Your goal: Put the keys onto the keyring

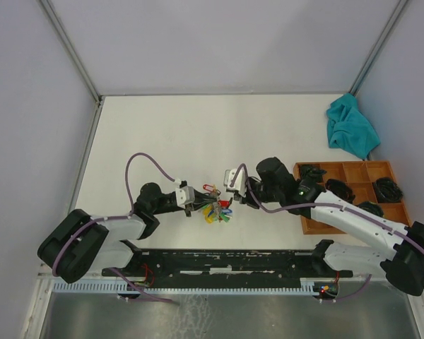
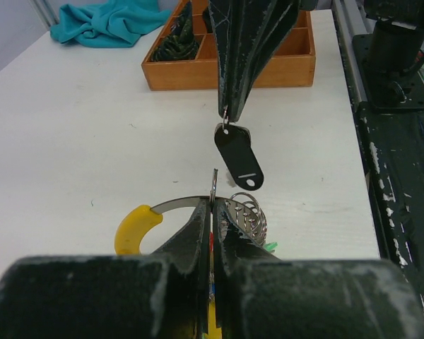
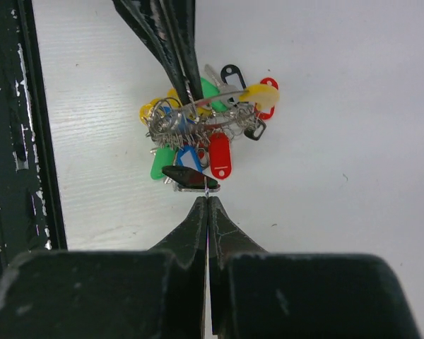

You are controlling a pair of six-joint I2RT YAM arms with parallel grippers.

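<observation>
Both arms meet over the middle of the tabletop (image 2: 92, 141). The left end effector (image 2: 212, 205) is clenched on the silvery keyring (image 2: 175, 204), pinching the wire edge-on while the coloured tags bunch beneath it. The right end effector (image 3: 207, 201) is clamped tight on the small loop of the black key (image 2: 239, 159), so the key dangles tag-down, its long axis nearly vertical and tilted a little. Here is the relation that matters: from the left wrist, the key hangs just beyond the left fingertips and slightly right of the pinched spot, near the ring but not touching. The right arm carries the key, so closing that gap looks like its job. A loose green key cannot be picked out from the bunch.
</observation>
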